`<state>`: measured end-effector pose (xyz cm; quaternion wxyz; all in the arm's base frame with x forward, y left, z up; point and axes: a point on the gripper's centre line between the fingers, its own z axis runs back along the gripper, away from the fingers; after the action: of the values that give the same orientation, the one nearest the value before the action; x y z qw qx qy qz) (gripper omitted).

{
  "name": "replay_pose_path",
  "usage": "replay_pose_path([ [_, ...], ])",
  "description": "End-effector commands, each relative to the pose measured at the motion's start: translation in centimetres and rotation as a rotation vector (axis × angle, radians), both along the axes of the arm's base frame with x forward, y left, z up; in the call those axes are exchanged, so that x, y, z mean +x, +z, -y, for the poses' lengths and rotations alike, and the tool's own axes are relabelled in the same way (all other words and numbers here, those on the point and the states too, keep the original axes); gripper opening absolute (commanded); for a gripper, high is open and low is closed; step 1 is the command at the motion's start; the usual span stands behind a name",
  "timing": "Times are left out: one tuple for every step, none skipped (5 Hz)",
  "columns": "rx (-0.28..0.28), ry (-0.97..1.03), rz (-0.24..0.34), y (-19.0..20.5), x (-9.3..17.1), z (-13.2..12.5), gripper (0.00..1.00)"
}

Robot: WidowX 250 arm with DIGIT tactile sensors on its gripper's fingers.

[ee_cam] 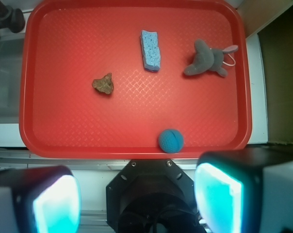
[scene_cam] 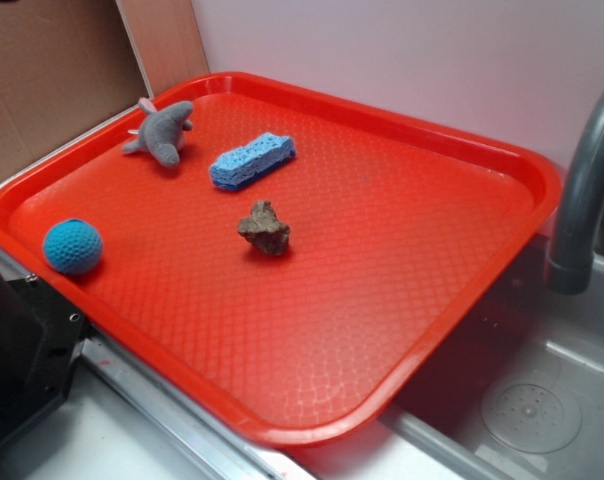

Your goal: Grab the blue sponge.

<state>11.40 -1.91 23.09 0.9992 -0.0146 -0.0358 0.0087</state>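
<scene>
1. Hovering high over the near edge of the red tray [ee_cam: 25, 97], the claw [ee_cam: 137, 194] is spread wide, nothing between its two lit pads [ee_cam: 217, 196]; it sits well apart from every object
2. Blue sponge [ee_cam: 150, 50] lies flat in the far half of the tray, between the grey plush shark [ee_cam: 207, 59] and the brown rock [ee_cam: 104, 84], touching neither; in the exterior view the sponge [scene_cam: 252, 160] is just beside the shark [scene_cam: 164, 131], rock [scene_cam: 265, 229] nearer the tray's middle
3. Long axis in the wrist view runs almost straight away from the camera, far end tipped slightly left; in the exterior view it runs low-left to upper-right. Lighter foam faces up, darker blue layer shows along its lower side
4. Risk, wrong target: the teal ball [ee_cam: 170, 140] is also blue and lies closest to the claw, right on the approach line, so a lazy descent likely lands on it
5. Risk, bad alignment: closing along the long axis probably means the pads miss or tip the sponge; the pads look set to close across the short width, if yaw holds
6. Risk, neighbour contact: drifting right probably clips the shark's tail and drags it
7. Risk, squash: foam is soft, so pressing too low likely skids it on the textured tray instead of pinching it
</scene>
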Motion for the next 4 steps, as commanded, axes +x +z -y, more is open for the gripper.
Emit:
replay_pose_path([
  [0.024, 0.15, 0.073, -1.9, 2.7, -1.0, 1.0],
  [0.038, 0.216, 0.091, -3.7, 4.6, -1.8, 1.0],
  [0.051, 0.268, 0.122, -5.7, 7.1, -3.3, 1.0],
  [0.072, 0.309, 0.135, -7.6, 9.3, -4.3, 1.0],
])
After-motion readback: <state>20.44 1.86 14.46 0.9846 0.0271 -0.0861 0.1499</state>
